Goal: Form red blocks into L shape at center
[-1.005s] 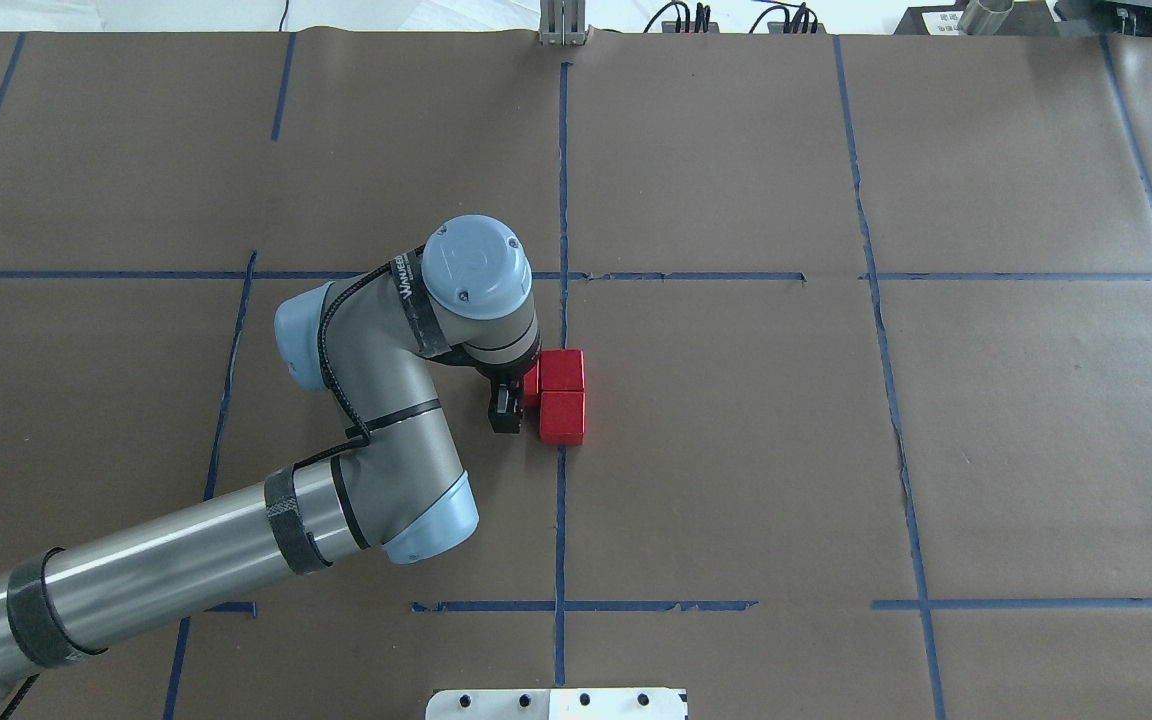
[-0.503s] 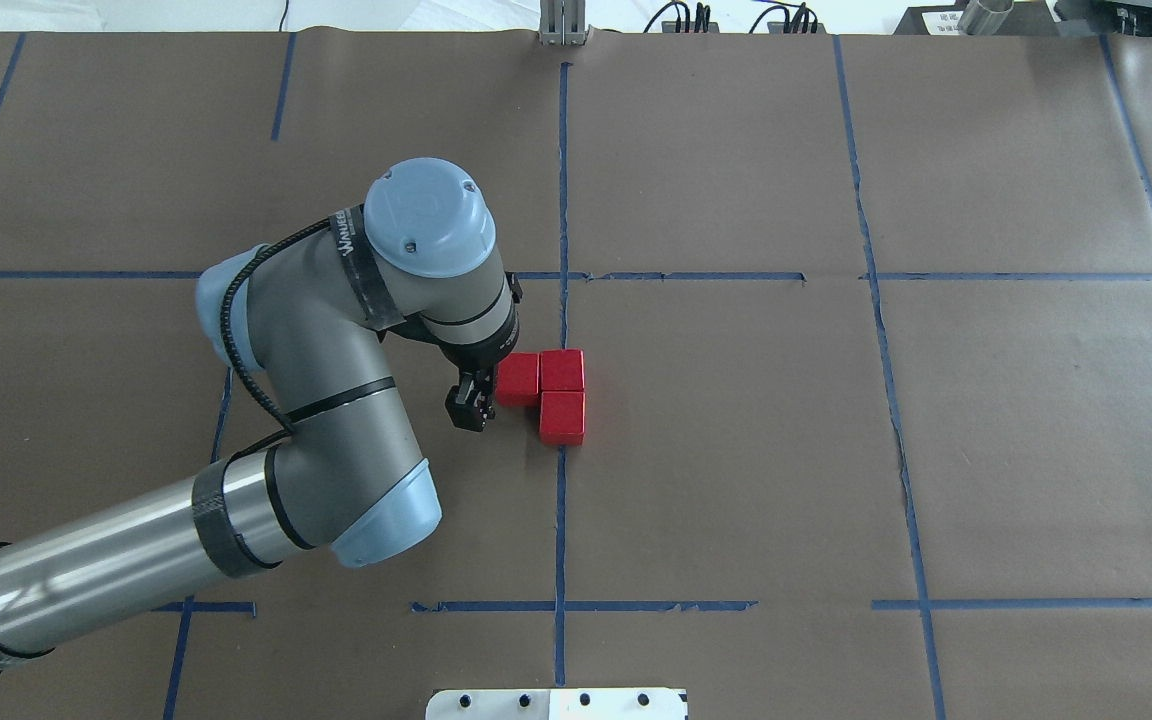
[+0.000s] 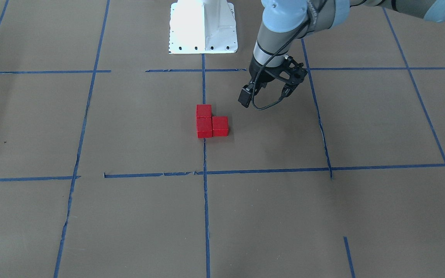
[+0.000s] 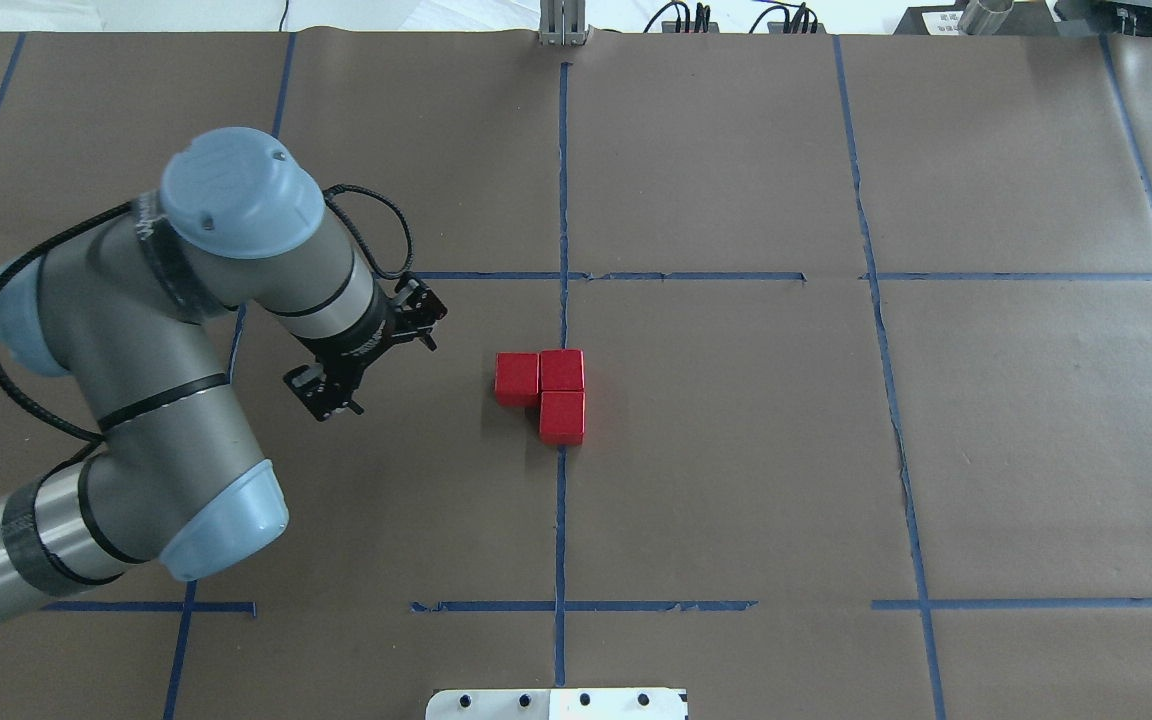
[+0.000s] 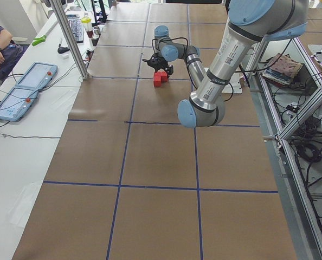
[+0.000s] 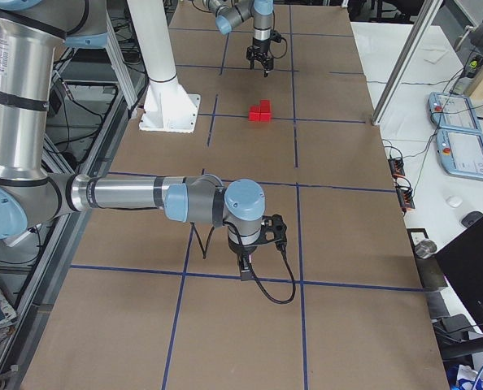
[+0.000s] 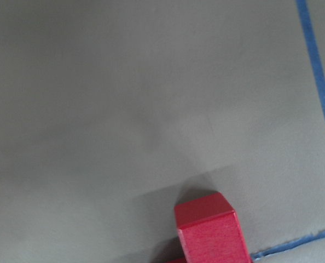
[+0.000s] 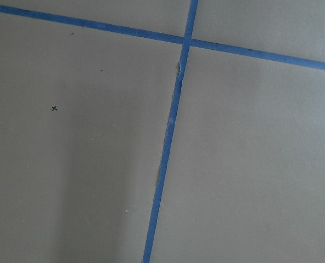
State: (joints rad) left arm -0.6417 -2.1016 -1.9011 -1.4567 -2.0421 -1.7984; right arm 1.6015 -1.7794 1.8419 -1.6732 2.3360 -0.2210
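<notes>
**At centre: L laid, left gripper clear**

At the centre (image 4: 696, 440), three red blocks (image 4: 547, 391) sit touching in an L — two in a row across the blue line (image 4: 561, 520), the third joined below the right-hand one. The left gripper (image 4: 361, 360) hangs well apart, on the blocks' left; its jaws stand apart, holding nothing. The right gripper (image 6: 244, 272) is much farther off; its finger state cannot be told. Judgement: shape complete, no grasp needed.

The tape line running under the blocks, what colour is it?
Blue. The tape line passes under the red blocks on brown paper, clearest in the overhead exterior view.
</notes>
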